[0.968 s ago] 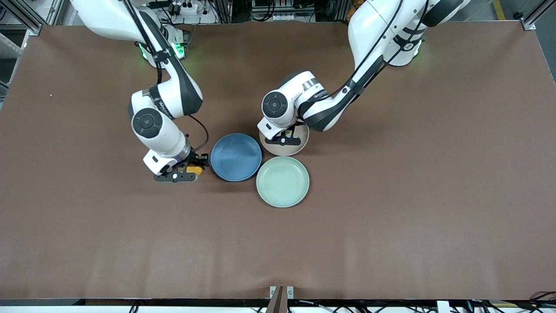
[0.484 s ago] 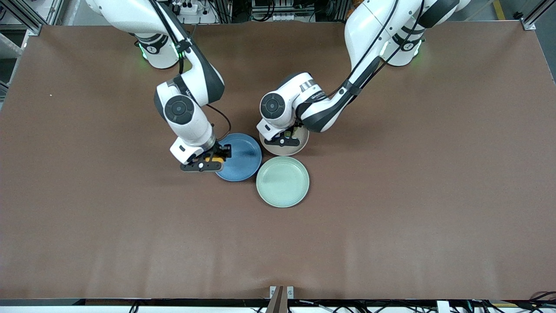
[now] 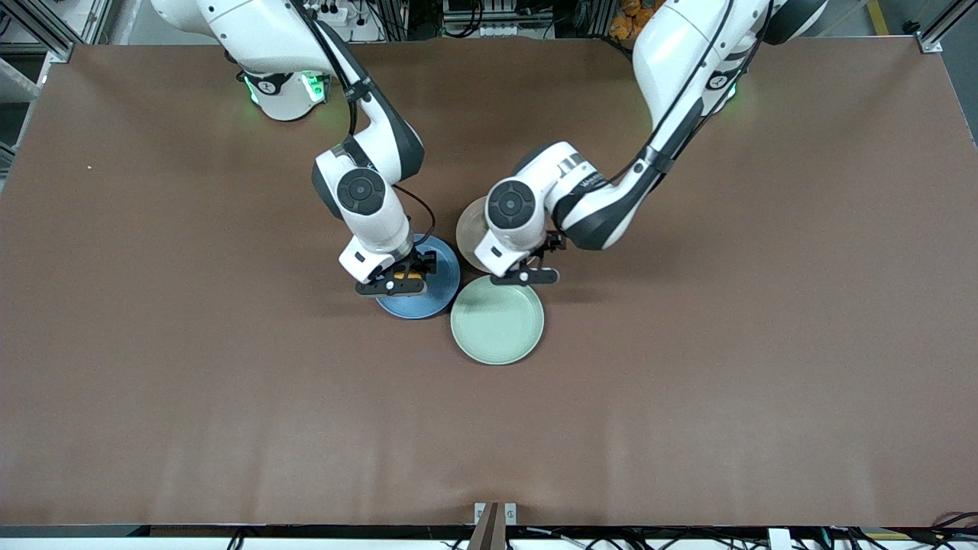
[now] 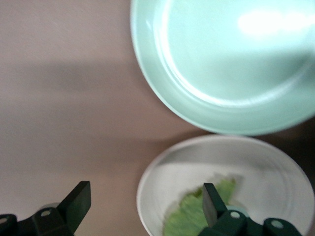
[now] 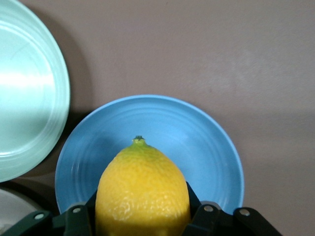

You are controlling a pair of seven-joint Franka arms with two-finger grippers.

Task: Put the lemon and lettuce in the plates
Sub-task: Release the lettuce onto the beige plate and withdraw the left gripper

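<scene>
The lettuce (image 4: 199,216) now lies loose in the beige plate (image 4: 275,172), the left gripper (image 3: 526,276) having let go with fingers (image 4: 76,201) spread and drifted over the mint-green plate (image 3: 497,319). That half looks done. The lemon (image 5: 142,189), clenched in the right gripper (image 3: 391,286), has travelled from beside the blue plate (image 3: 439,294) to above it and only needs lowering. The three plates sit rim to rim mid-desk (image 3: 726,367), and the two wrists are near each other, so I would lift each arm away toward its own end.
</scene>
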